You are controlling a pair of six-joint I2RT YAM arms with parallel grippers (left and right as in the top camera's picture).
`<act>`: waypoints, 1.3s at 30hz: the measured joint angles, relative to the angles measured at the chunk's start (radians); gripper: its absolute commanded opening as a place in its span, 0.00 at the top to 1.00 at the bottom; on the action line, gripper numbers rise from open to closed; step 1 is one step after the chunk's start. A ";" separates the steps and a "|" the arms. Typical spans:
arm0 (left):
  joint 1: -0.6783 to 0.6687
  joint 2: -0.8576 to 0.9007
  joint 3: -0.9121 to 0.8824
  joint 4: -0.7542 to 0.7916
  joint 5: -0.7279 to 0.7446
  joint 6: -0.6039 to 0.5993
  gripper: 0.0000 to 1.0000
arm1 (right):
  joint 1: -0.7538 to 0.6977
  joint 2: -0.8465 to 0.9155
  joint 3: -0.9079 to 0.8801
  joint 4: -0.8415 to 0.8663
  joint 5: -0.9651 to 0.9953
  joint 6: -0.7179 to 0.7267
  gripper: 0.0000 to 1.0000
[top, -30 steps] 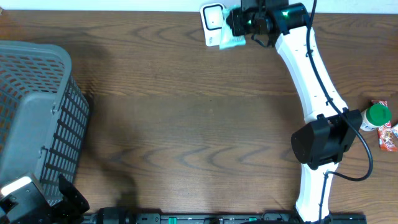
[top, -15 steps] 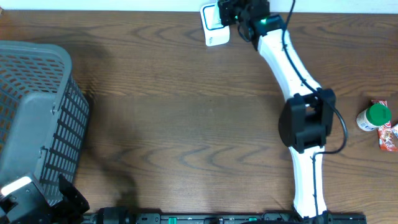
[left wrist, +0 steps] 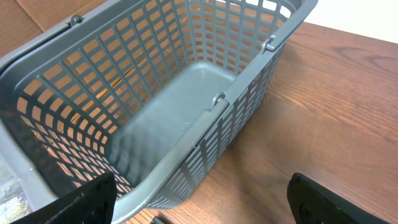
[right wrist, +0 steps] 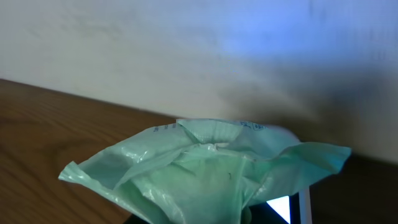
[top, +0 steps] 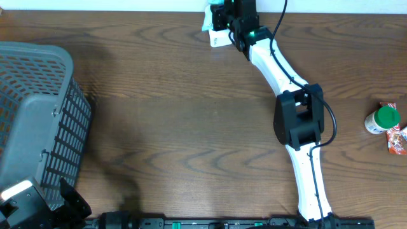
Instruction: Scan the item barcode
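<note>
You have the right gripper (top: 224,16) out at the far edge of the tabletop (top: 191,127), a little right of that edge's middle, with the arm stretched long from the near edge. Its jaws are clamped on the pale green packet (right wrist: 205,168). In the right wrist view the crumpled plastic fills the lower frame and hides the fingers. The top fold carries some dark print, too small to read. From overhead only a sliver of the packet shows, on the left of the gripper, right at the far edge. The white scanner (top: 217,40) sits just beside the gripper and is partly covered by it. In the right wrist view a white corner of it shows below and to the right of the packet. You can't tell from these views whether packet and scanner touch. The left gripper (left wrist: 199,202) sits at the near left corner with its jaws wide apart and nothing between them. It faces the grey basket (left wrist: 186,93), which stands along the left edge. Its inside looks bare as far as the left wrist view shows. A green-capped bottle (top: 383,119) and a red wrapper (top: 396,138) lie close together at the right edge, well apart from both grippers
</note>
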 measured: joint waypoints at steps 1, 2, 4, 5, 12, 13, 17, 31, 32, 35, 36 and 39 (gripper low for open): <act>0.000 0.000 0.000 0.000 0.000 0.000 0.12 | -0.001 0.006 -0.001 -0.002 0.003 0.005 0.99; 0.000 0.000 0.000 0.000 0.000 0.000 0.12 | -0.002 0.010 -0.002 0.000 0.005 0.011 0.99; 0.000 0.000 0.000 0.000 0.000 0.000 0.12 | -0.001 0.011 -0.002 0.002 0.007 0.017 0.99; 0.000 0.000 0.000 0.000 0.000 0.000 0.12 | -0.001 0.011 -0.002 0.003 0.007 0.019 0.99; 0.000 0.000 0.000 0.000 0.000 0.000 0.12 | -0.001 0.011 -0.002 0.006 0.056 0.030 0.99; 0.000 0.000 0.000 0.000 0.000 0.000 0.12 | -0.001 0.011 -0.002 0.006 0.065 0.032 0.99; 0.000 0.000 0.000 0.000 0.000 0.000 0.12 | -0.001 0.011 -0.002 0.009 0.090 0.036 0.99; 0.000 0.000 0.000 0.000 0.000 0.000 0.12 | -0.001 0.020 -0.002 0.038 0.142 0.037 0.99; 0.000 0.000 0.000 0.000 0.000 0.000 0.12 | -0.001 0.021 -0.002 0.039 0.142 0.037 0.99; 0.000 0.000 0.000 0.000 0.000 0.000 0.12 | -0.001 0.022 -0.002 0.039 0.140 0.045 0.99; 0.000 0.000 0.000 0.000 0.000 0.000 0.12 | -0.001 0.022 -0.002 0.037 0.131 0.048 0.99; 0.000 0.000 0.000 0.000 0.000 0.000 0.12 | -0.002 0.022 0.011 -0.010 0.077 0.071 0.99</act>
